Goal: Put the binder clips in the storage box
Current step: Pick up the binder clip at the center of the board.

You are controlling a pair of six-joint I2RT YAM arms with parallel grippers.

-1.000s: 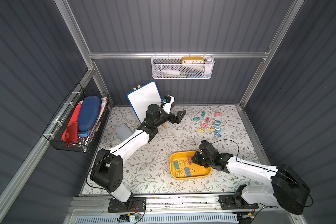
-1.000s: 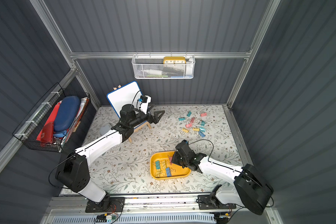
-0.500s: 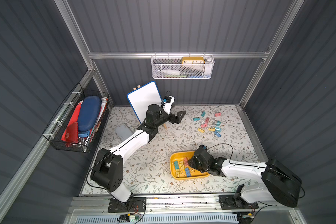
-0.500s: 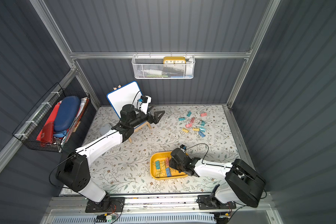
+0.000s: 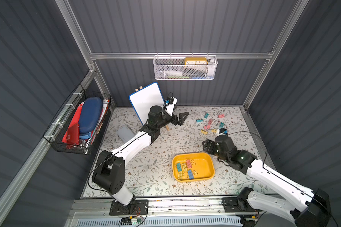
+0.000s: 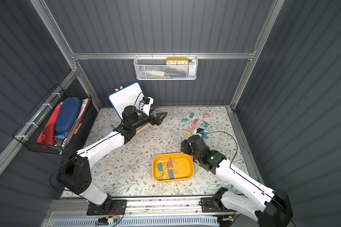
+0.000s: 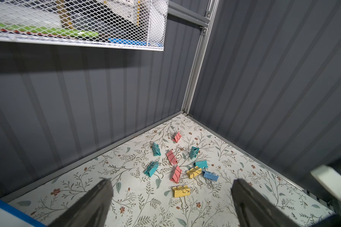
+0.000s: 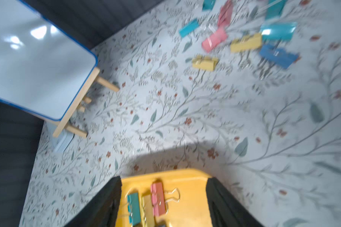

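Note:
The yellow storage box [image 5: 206,157] [image 6: 186,163] sits near the front of the floral mat and holds several binder clips [image 5: 185,169] [image 6: 166,169] in teal, yellow, pink and blue. More binder clips [image 5: 210,123] [image 6: 195,124] [image 7: 174,167] [image 8: 244,37] lie scattered at the far right. My right gripper [image 5: 206,146] [image 6: 183,147] [image 8: 163,179] hangs open and empty just past the box's far right corner. The right wrist view shows the box [image 8: 189,196] between its fingers. My left gripper [image 5: 183,118] [image 6: 161,118] [image 7: 171,181] is wide open and empty, raised by the whiteboard and facing the loose clips.
A whiteboard on a wooden easel [image 5: 146,100] stands at the back left, with a translucent grey box [image 5: 126,133] in front of it. A black wire basket [image 5: 77,125] hangs on the left wall. A white mesh basket [image 5: 185,68] hangs on the back wall.
My right gripper went from shut to open, dipped into the box, then drew back up toward the box's far right corner. The left arm has not moved.

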